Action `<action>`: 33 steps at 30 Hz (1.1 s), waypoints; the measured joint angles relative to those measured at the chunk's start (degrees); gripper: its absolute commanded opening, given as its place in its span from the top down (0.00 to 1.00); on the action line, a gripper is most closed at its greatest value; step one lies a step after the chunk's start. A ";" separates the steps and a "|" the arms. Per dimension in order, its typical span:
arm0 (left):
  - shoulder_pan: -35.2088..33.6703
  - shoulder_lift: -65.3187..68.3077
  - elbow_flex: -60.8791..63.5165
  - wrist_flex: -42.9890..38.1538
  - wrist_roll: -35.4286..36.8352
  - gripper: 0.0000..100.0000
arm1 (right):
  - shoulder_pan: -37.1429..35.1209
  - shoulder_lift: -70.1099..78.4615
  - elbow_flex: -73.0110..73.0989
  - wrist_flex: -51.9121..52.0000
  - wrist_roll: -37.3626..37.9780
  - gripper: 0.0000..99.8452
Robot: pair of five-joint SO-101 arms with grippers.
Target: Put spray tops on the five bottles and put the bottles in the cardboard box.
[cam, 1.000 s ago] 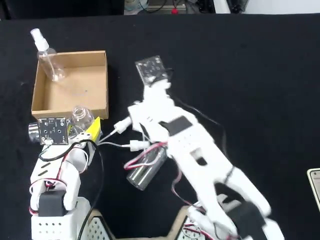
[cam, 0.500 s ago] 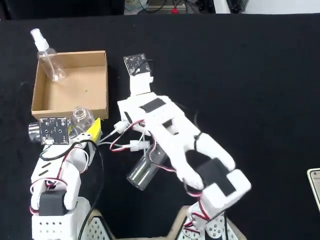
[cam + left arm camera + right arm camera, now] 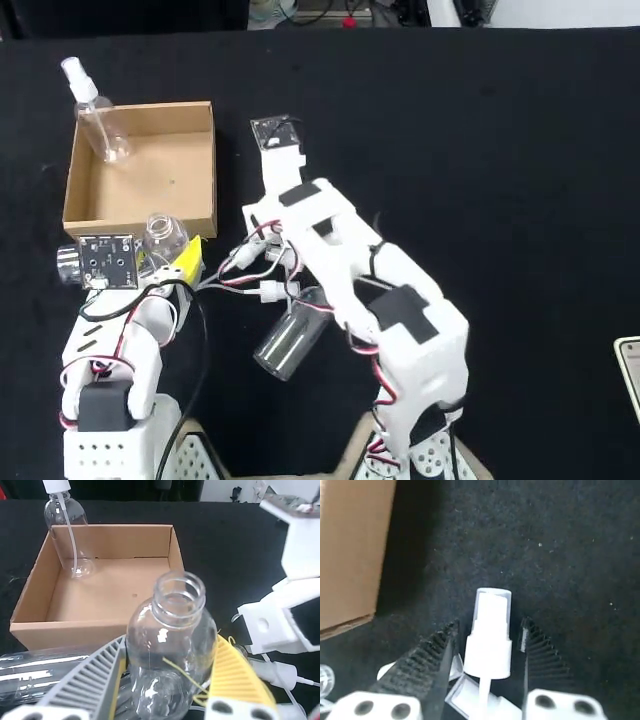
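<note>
Black cloth covers the table [image 3: 520, 150] where two white arms work side by side. Nearest the arm bases, a clear bottle [image 3: 290, 343] lies on its side with no top, beside the right arm. A loose spray top [image 3: 268, 292] lies on the cloth just beyond it. To the left, the left gripper [image 3: 170, 652] has its grey and yellow fingers clamped around the held bottle [image 3: 175, 615], which is clear, upright and open at the neck. It sits just in front of the near wall of the cardboard box [image 3: 140, 170]. Right of the box, the right gripper [image 3: 489, 625] is low over the cloth, jaws parted on either side of a white spray top [image 3: 490, 640] lying flat, with a gap on each side. In the far left corner of the box, a capped bottle [image 3: 100, 125] leans against the wall.
</note>
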 measured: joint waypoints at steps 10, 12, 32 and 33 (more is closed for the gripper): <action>0.00 0.00 0.00 0.00 0.00 0.79 | 3.16 3.43 -12.40 13.71 0.00 0.96; 0.00 0.00 0.00 0.00 0.00 0.79 | 4.66 2.90 -12.57 15.03 0.00 0.96; 0.00 0.00 0.00 0.00 0.00 0.79 | 18.64 -40.00 10.11 15.82 6.33 0.96; 0.00 0.00 0.00 0.00 0.00 0.79 | 21.63 -40.26 11.60 15.82 7.56 0.96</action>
